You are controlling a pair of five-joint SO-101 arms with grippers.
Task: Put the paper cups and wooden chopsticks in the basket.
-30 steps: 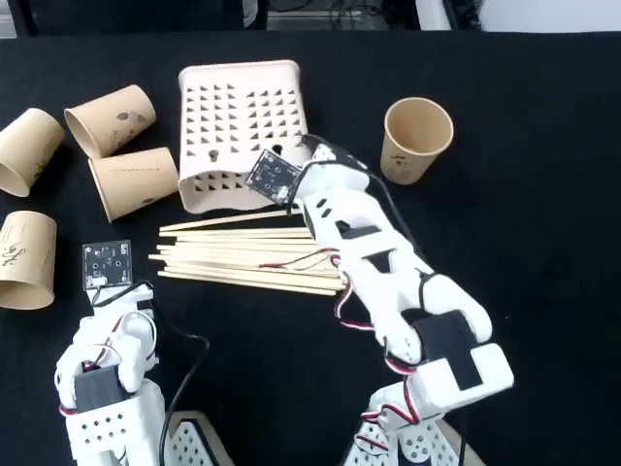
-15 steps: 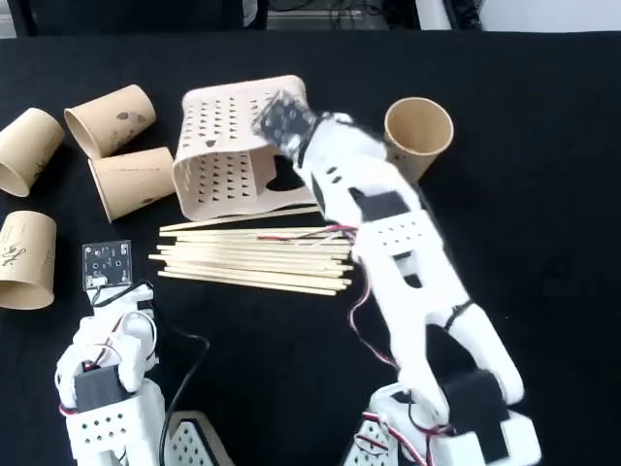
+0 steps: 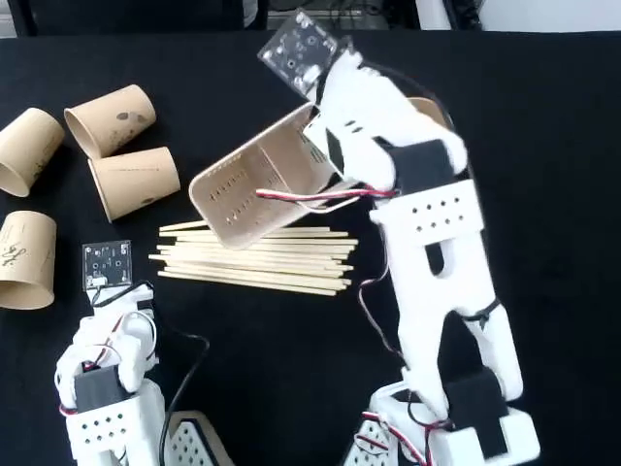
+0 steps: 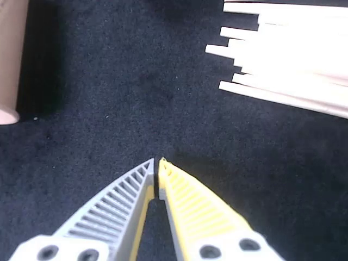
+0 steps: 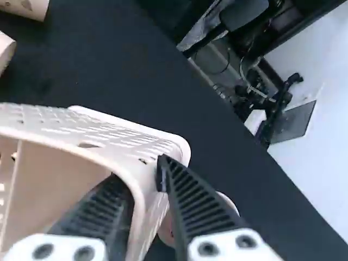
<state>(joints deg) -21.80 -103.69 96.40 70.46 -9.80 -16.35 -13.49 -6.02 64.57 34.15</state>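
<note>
**Basket tipped up in the right pincer**

Lower left of the high view, the left gripper (image 4: 158, 162) sits low over the black table (image 3: 553, 194), jaws pressed together on nothing. Just beyond, at centre, the wooden chopsticks (image 3: 254, 257) lie in a loose bundle. Above them the basket (image 3: 254, 189) hangs tilted. The right gripper (image 5: 142, 173) pinches its wall, one finger inside, one outside. Four paper cups (image 3: 112, 118) lie on their sides at the left edge, and a fifth cup (image 3: 435, 107) peeks from behind the right arm (image 3: 437, 252).
</note>
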